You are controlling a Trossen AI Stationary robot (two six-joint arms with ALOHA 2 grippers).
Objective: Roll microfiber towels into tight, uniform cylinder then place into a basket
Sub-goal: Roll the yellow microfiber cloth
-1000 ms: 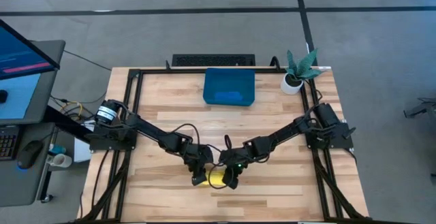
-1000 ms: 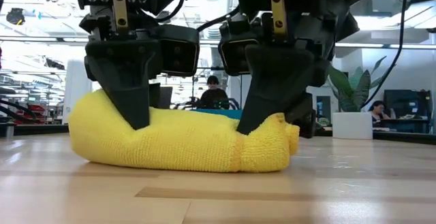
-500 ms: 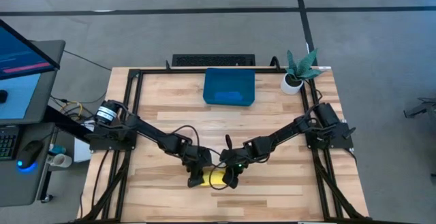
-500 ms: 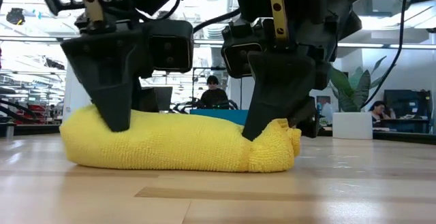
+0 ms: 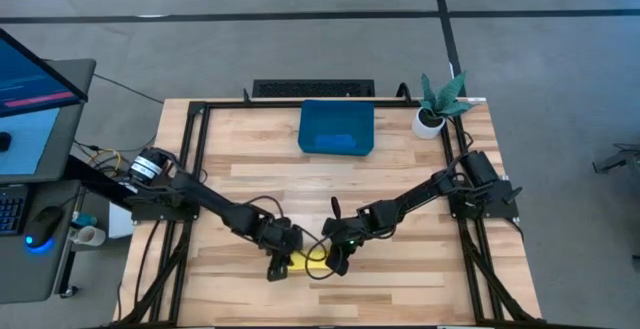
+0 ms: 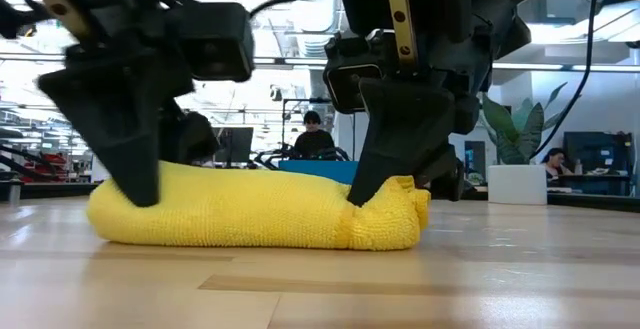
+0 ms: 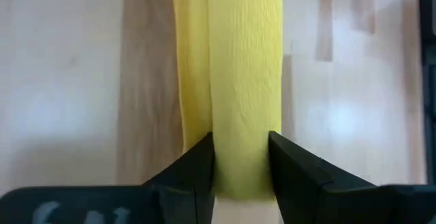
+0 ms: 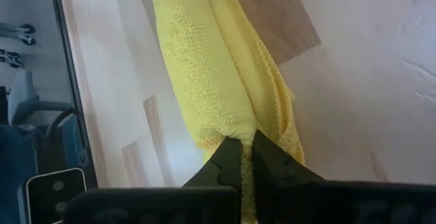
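Your yellow towel (image 5: pixel 308 262) lay rolled at the lower centre of the high view, well apart from the basket (image 5: pixel 336 128) near the top edge. Your right gripper (image 8: pixel 246 157) was pinched tight on 1 end of the roll. Your left gripper (image 7: pixel 241 157) stood part-open, straddling the other end loosely. With only 1 firm grip, I judged the loose end could spring open or sag when you lifted.

No readable text

We find no words, brand names, numbers or signs that can be read in any view. The monitor (image 5: pixel 35 89) beside the table shows only coloured blocks, too small for us to make out.
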